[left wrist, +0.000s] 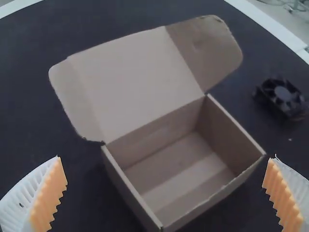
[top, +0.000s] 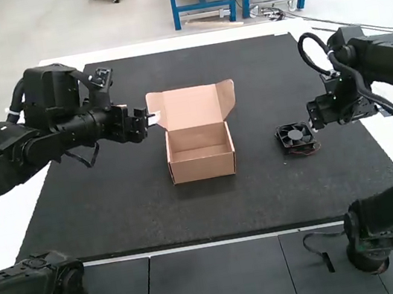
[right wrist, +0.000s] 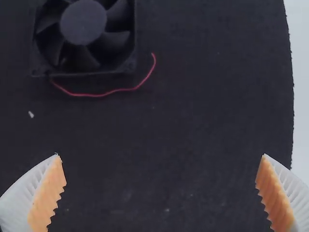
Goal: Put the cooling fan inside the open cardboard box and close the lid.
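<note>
The black mat is covering the table, and nearest on it the cardboard box is standing upright, roughly at the mat's middle. Its mouth is facing up, and the left wrist view is showing its bare floor with nothing lying inside.

To the box's right, well apart from it, the cooling fan is lying flat on the mat, outside the box, with its blades and round hub facing up. A thin red wire is curling out from one edge of the fan and resting loosely on the mat.

Just beside the fan, on its right and slightly beyond it, the right gripper is hanging over bare mat. Its white ribbed fingers with orange pads are spreading wide apart and gripping nothing; the fan is lying ahead of them, untouched.

Farther back, the box's lid is standing open, leaning away behind the rear wall, with its two side flaps sticking out. The left gripper is hovering close to the lid's left flap, angling down towards the box. Its fingers are likewise gaping wide and carrying nothing. Whether a fingertip is touching the flap is not clear.
</note>
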